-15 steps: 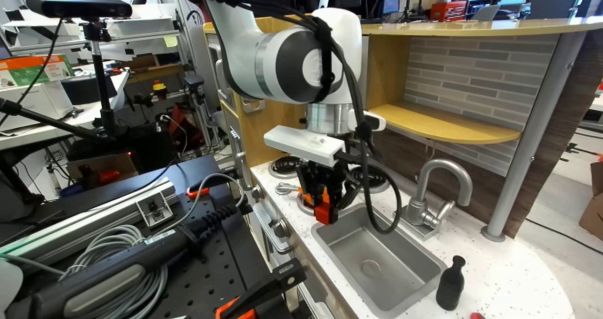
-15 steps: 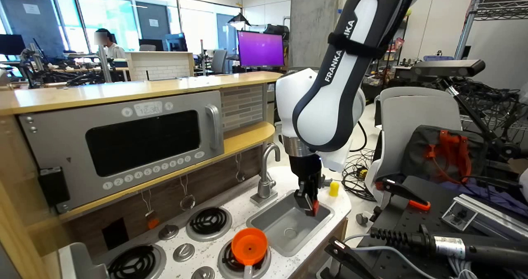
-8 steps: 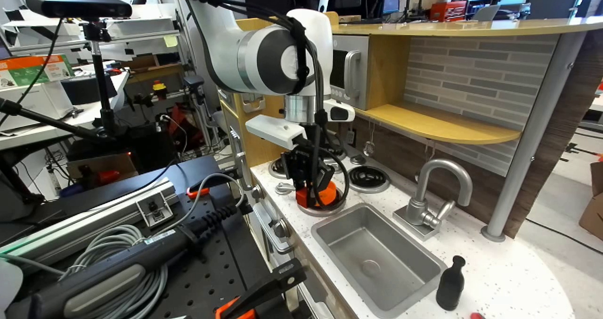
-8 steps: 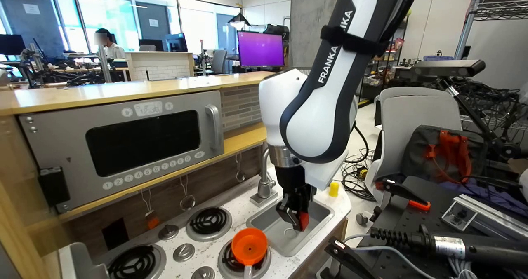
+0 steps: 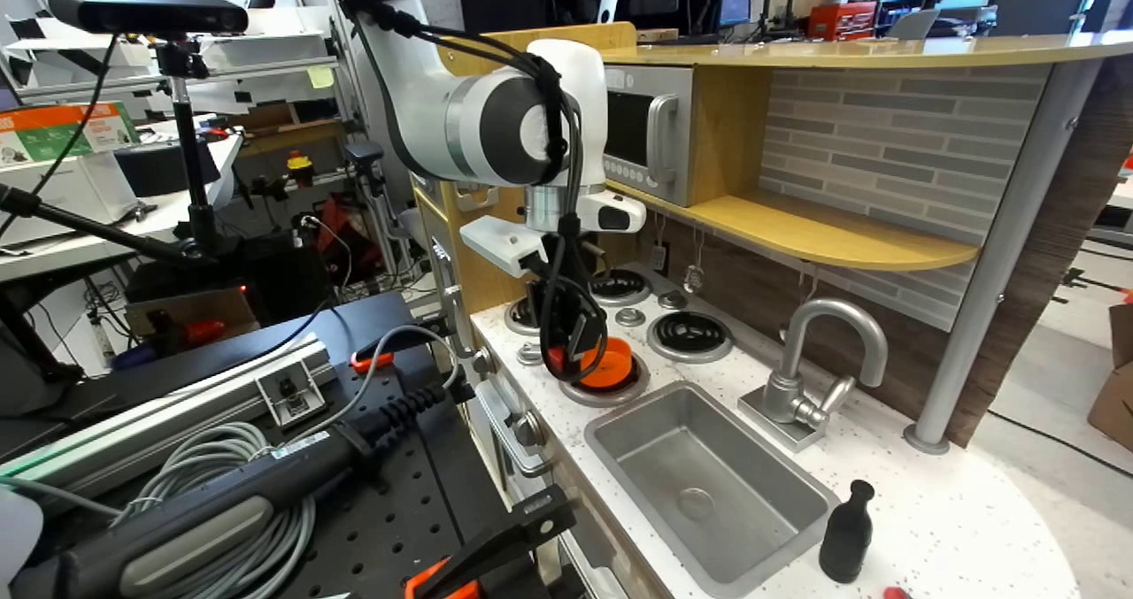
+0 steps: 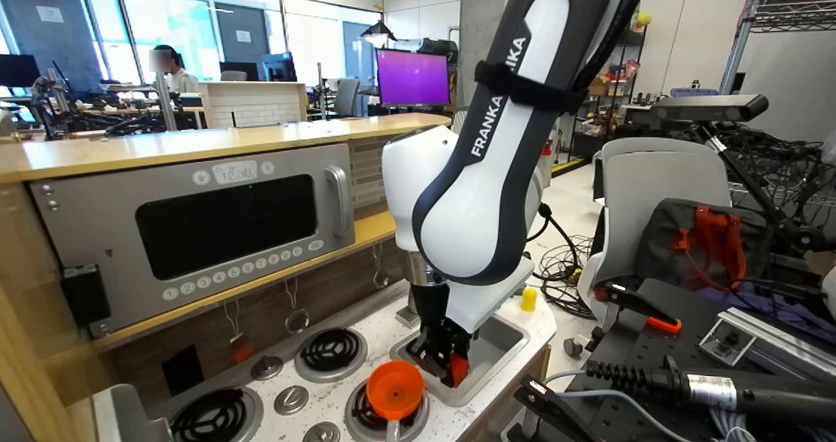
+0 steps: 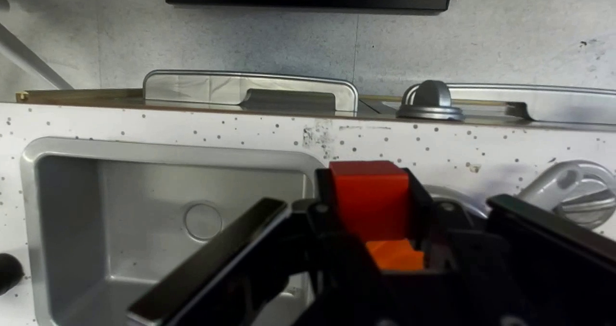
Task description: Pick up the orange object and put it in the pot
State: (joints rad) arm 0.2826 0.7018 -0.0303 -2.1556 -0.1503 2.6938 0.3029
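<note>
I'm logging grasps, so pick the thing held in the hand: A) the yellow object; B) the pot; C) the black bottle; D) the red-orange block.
D, because the wrist view shows the red-orange block clasped in the hand, while the pot sits on a burner in both exterior views.

A white-and-black Franka Panda arm, a black strap around it, slants down in front of me and folds at a rounded white joint. Its silver wrist collar faces downward; below, the black end effector points down, two fingers clamped in a grip.
</note>
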